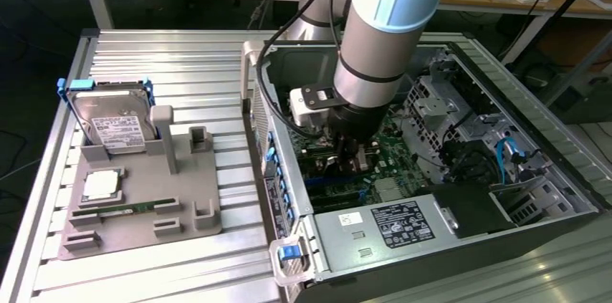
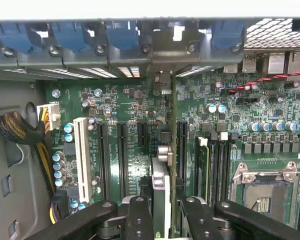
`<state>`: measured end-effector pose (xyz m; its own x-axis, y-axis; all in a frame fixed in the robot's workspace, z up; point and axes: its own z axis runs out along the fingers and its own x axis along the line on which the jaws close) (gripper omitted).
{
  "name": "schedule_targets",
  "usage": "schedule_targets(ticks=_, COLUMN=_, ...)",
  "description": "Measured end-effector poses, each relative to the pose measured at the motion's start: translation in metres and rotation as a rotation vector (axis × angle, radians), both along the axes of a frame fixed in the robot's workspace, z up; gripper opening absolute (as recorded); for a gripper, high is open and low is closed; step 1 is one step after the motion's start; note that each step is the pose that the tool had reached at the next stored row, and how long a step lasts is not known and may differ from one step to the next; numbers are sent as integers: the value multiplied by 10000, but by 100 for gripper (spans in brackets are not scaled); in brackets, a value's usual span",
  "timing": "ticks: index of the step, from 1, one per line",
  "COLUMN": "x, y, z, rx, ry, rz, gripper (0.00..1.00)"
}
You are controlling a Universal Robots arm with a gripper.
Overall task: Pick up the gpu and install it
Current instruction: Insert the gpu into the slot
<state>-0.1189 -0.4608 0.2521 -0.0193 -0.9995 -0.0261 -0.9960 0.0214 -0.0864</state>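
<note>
Your claw [image 2: 162,212] sits deep inside the open computer case [image 1: 535,124], clenched on the gpu [image 2: 161,192], which you see edge-on in the wrist view, standing upright between the 2 black fingers [image 2: 138,215]. The card hangs just above the green motherboard [image 2: 130,107], in line with the row of black expansion slots [image 2: 122,150]; whether its edge touches a slot yet, you cannot tell.

Around it the space is tight. A white slot [image 2: 81,155] and a column of blue capacitors [image 2: 57,165] lie to one side, with a braided cable bundle [image 2: 12,127] plugged into a white connector [image 2: 51,116] beyond them. On the other side stand the memory slots [image 2: 215,160] and the metal processor socket [image 2: 262,190]. Blue retention clips [image 2: 122,35] line the case's rear wall ahead of the card.

In the exterior view, the arm [image 1: 383,38] fills the case opening. On the ribbed tabletop [image 1: 191,52], near the edge toward the exterior view's left, a grey fixture [image 1: 143,210] holds a hard drive [image 1: 115,120] upright, a processor [image 1: 102,186] and a memory stick [image 1: 120,210].
</note>
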Motion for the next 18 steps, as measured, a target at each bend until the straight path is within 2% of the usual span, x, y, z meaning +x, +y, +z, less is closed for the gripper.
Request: schedule_targets(ticks=18, x=-17, y=0, z=-35, rx=0, ry=0, rz=-49, gripper=27)
